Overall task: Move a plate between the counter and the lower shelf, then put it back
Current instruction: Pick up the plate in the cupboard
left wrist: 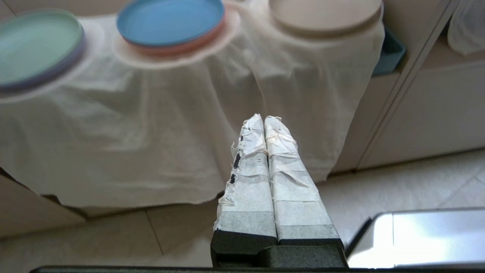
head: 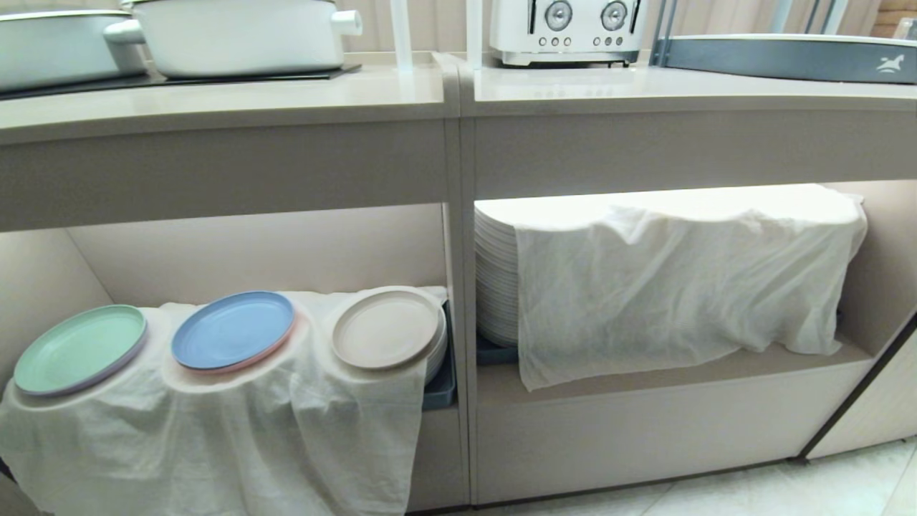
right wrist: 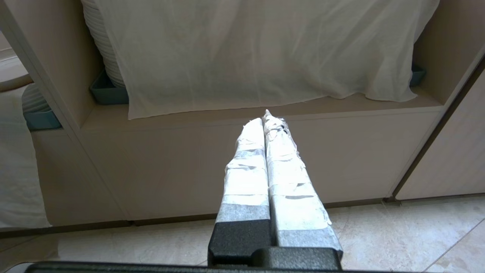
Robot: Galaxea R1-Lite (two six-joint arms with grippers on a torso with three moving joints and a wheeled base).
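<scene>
The left gripper [left wrist: 264, 121] hangs low over the pale floor [left wrist: 398, 182], in front of the hanging white cloth [left wrist: 151, 125]. Its jaws are pressed tight together and hold nothing. The right gripper [right wrist: 265, 119] hangs low too, in front of the next bay, and its jaws are also clenched on nothing (both are wrapped in white tape).

Past the left gripper is the lower shelf [head: 215, 251]. 3 low stacks sit there under the cloth, and each has 1 or 2 plates on top. The mint-green plate [head: 80, 349] is on the robot's left, the blue plate [head: 233, 330] is in the middle, and the plate [head: 386, 328] is on the right, close to the wall between the bays. It lies flat, and nothing touches it from above.

In the next bay a tall white stack [head: 496, 276] stands half under another cloth [head: 680, 279].

Higher and farther back is the tabletop [head: 251, 93]. 2 white pots [head: 243, 32] sit on its black panel [head: 179, 77]. A white toaster [head: 567, 29] stands on the part beside it.
</scene>
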